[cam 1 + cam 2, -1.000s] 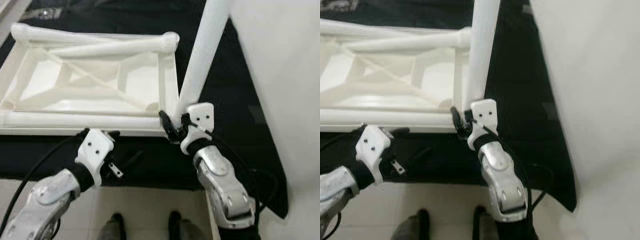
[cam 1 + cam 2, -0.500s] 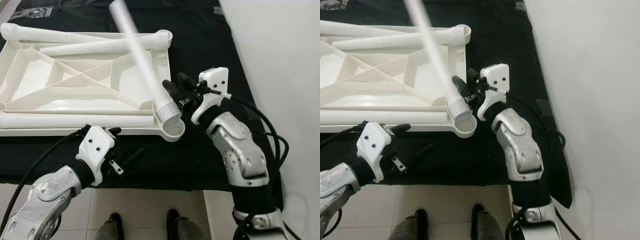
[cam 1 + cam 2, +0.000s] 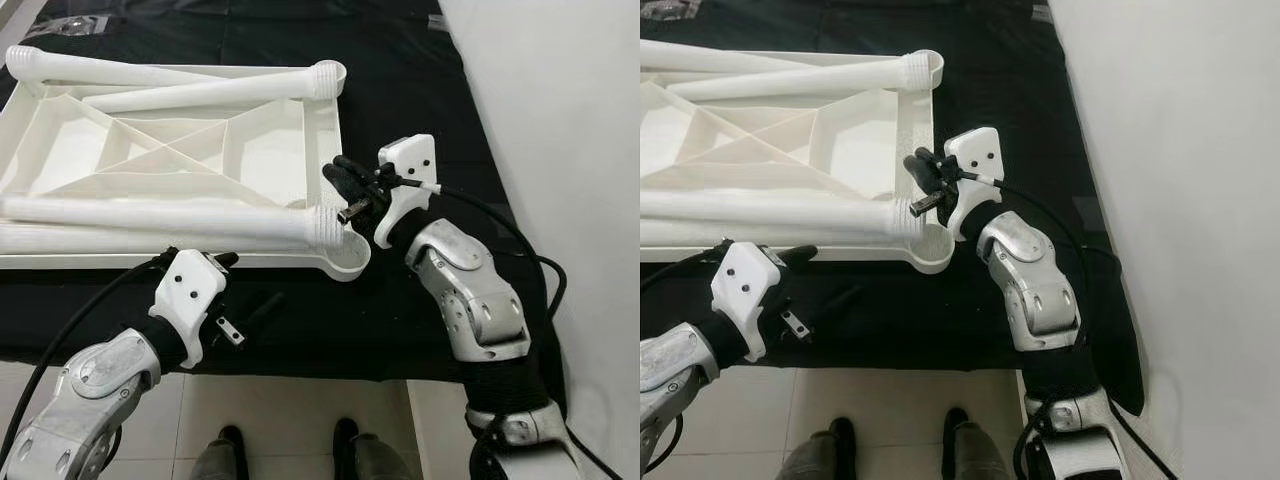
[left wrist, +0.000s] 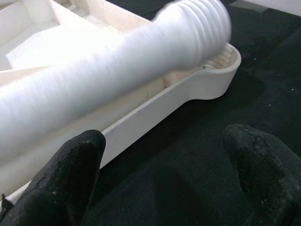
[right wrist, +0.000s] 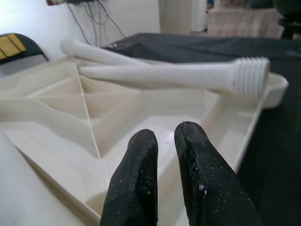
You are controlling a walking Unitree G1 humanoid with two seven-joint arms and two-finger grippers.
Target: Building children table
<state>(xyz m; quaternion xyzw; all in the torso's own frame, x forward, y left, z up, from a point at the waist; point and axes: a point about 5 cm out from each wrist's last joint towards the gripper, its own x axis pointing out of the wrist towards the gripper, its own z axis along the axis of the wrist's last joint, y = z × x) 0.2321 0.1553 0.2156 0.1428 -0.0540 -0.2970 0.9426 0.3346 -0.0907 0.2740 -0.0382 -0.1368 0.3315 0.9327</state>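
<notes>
The white children's tabletop (image 3: pixel 180 170) lies upside down on the black cloth (image 3: pixel 400 60), ribbed underside up, and there's a loose table leg (image 3: pixel 160 222) lying across its near edge, threaded end (image 3: pixel 327 228) pointing toward the right gripper (image 3: pixel 345 190). That leg rests just above the round corner socket (image 3: pixel 347 262), which is open and unfilled. The right gripper hovers just beside the threaded end, over the tabletop's near right corner, its two black fingers (image 5: pixel 141 183) pressed close together with nothing between them. In its wrist view the fingers point across the tray-like underside toward another leg (image 5: pixel 174 75) lying along the far edge, its threads by the far corner socket (image 3: pixel 330 75). A third leg (image 3: pixel 100 68) lies just behind that one along the far rim.

The left gripper (image 4: pixel 164 160) sits low at the near edge of the cloth, just in front of the tabletop's rim and below the loose leg. Its fingers (image 4: pixel 66 174) stand wide apart, holding nothing, with the leg's threaded end blurred ahead of them. Down at the bottom, beyond the cloth edge, a pair of dark shoes (image 3: pixel 290 445) stands on the pale tiled floor (image 3: pixel 300 400). A white wall (image 3: pixel 560 150) runs along the right gripper's outer side.
</notes>
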